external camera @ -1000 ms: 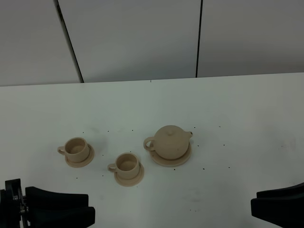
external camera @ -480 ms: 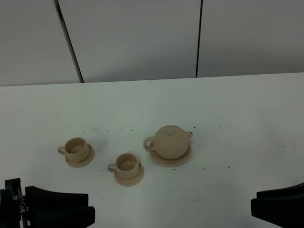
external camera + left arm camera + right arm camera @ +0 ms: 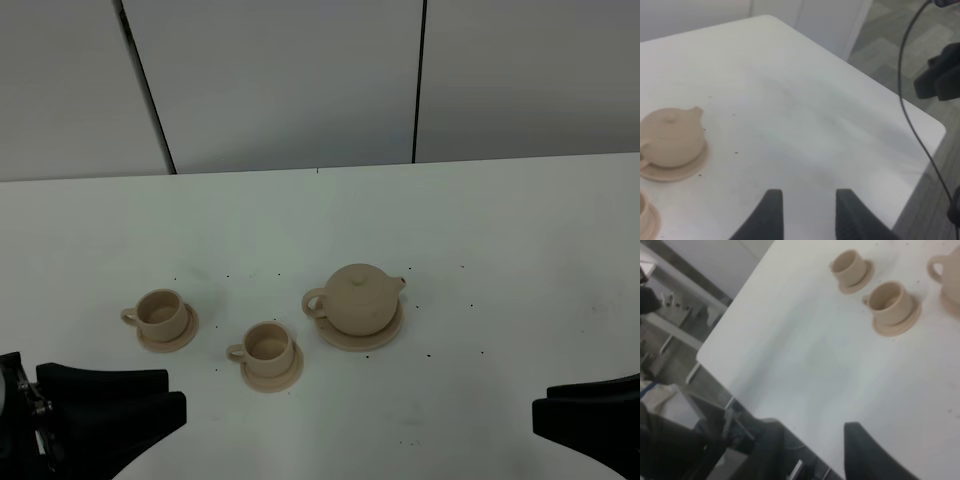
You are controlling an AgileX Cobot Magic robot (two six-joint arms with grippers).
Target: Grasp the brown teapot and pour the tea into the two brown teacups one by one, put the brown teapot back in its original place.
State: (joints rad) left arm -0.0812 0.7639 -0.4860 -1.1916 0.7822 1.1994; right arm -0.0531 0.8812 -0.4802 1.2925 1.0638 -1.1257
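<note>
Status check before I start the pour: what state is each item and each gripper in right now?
brown teapot: upright on the wide saucer, lid on, untouched.
outer teacup: upright, looks empty, untouched.
teacup nearer the teapot: upright, looks empty, untouched.
left gripper: open, holding nothing.
right gripper: open, holding nothing.

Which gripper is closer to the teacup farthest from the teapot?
Left. The left gripper sits just in front of that teacup; the right gripper is far across the table, past the teapot.
</note>
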